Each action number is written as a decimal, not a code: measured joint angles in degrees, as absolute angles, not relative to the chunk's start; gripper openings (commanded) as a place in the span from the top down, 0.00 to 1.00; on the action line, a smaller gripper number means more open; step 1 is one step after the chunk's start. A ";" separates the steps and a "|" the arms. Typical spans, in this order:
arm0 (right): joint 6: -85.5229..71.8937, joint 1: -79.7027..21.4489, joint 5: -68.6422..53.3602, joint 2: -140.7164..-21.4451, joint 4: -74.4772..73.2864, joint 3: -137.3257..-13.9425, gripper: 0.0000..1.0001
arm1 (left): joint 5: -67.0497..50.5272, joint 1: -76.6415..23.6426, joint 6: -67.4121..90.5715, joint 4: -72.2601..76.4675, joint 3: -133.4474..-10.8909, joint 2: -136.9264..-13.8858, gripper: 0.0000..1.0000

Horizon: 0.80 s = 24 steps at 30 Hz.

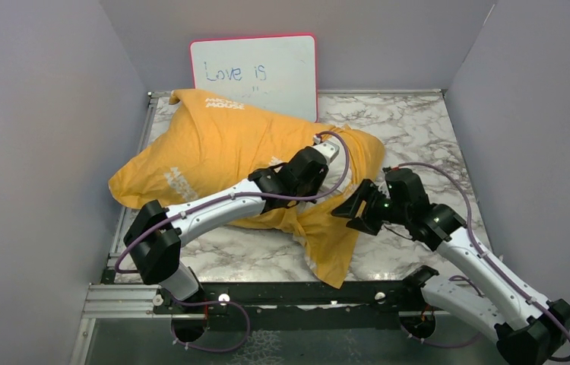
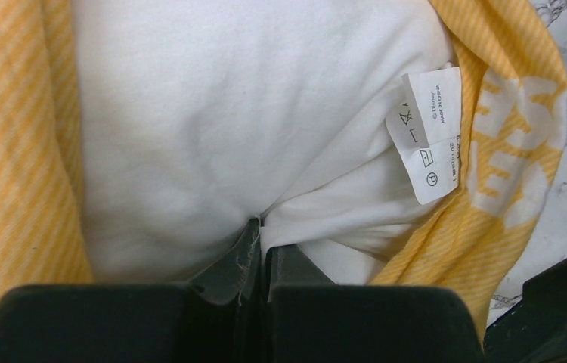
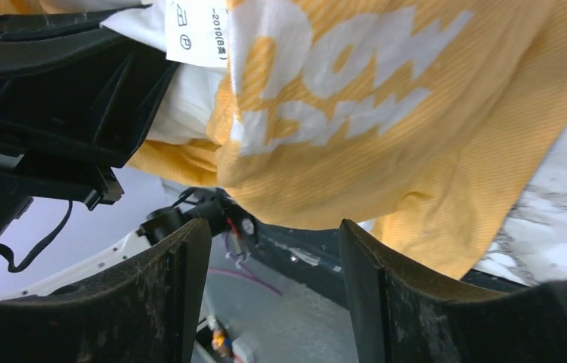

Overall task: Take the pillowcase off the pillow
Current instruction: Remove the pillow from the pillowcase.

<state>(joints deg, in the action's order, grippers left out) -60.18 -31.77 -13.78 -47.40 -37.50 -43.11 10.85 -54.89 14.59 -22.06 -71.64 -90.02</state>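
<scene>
We note left gripper pinching exposed pillow at the opening; right gripper spread wide, apparently empty; pillowcase covers nearly everything, stripping barely begun.

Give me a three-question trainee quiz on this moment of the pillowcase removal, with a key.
1. True or false: the left tool is pinching the white pillow where it shows at the open end of the pillowcase.
2. The right tool is: A) shut on the pillowcase; B) open, holding nothing; C) shut on the pillow.
3. Fill in: the whiteboard at the back reads "Love ___".
Key: 1 true; 2 B; 3 is.
</scene>
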 measured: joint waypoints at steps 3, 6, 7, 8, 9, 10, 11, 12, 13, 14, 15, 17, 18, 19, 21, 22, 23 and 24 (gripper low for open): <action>-62.19 -31.77 -17.30 -49.12 -34.41 -41.54 0.36 | 11.20 -55.16 14.59 -22.02 -71.64 -90.02 1.00; -63.75 -31.77 -17.78 -53.06 -33.82 -41.60 0.48 | 11.53 -55.33 14.61 -22.00 -71.64 -90.04 1.00; -64.03 -31.77 -17.78 -54.35 -33.89 -41.76 0.58 | 11.64 -55.44 14.61 -22.00 -71.66 -90.06 1.00; -64.10 -31.77 -17.78 -55.94 -33.91 -42.00 0.73 | 11.75 -55.55 14.61 -22.00 -71.66 -90.11 1.00; -63.96 -31.77 -17.89 -57.34 -33.87 -42.26 0.89 | 11.84 -55.64 14.61 -21.98 -71.66 -90.13 1.00; -63.55 -31.77 -17.96 -58.52 -33.89 -42.50 0.93 | 11.90 -55.64 14.61 -21.98 -71.66 -90.19 1.00; -63.20 -31.77 -17.98 -59.35 -33.91 -42.65 0.94 | 12.03 -55.77 14.61 -21.98 -71.68 -90.28 1.00; -62.94 -31.77 -17.87 -59.75 -33.98 -42.70 0.94 | 12.10 -55.83 14.61 -21.98 -71.68 -90.35 1.00; -62.67 -31.77 -17.56 -59.75 -34.28 -42.70 0.95 | 12.25 -55.90 14.61 -21.98 -71.68 -90.41 1.00; -62.48 -31.77 -17.04 -59.46 -34.61 -42.68 0.97 | 12.43 -55.96 14.59 -21.96 -71.68 -90.45 1.00; -62.30 -31.77 -16.25 -58.89 -34.83 -42.48 0.99 | 12.51 -56.01 14.57 -21.91 -71.72 -90.50 1.00; -62.08 -31.77 -13.87 -56.64 -35.03 -40.07 0.99 | 12.58 -56.12 14.48 -22.02 -72.01 -90.65 1.00; -62.06 -31.77 -13.74 -55.44 -35.09 -39.90 0.99 | 12.56 -56.16 14.39 -22.26 -72.25 -90.74 1.00; -62.02 -31.77 -12.86 -53.49 -35.68 -38.48 0.99 | 12.64 -56.21 14.28 -22.48 -72.64 -90.94 1.00; -62.11 -31.77 -11.38 -50.06 -37.15 -35.62 0.99 | 12.62 -55.70 14.28 -22.68 -73.03 -91.09 1.00; -62.41 -31.77 -10.55 -48.07 -37.80 -33.67 0.99 | 12.47 -55.22 14.33 -22.96 -73.32 -91.09 1.00; -62.87 -31.75 -9.78 -46.65 -38.02 -32.27 0.99 | 12.14 -54.61 14.37 -23.24 -73.54 -91.09 1.00; -63.46 -31.75 -9.10 -45.39 -38.33 -31.07 0.99 | 11.86 -54.35 14.37 -23.46 -73.76 -91.09 1.00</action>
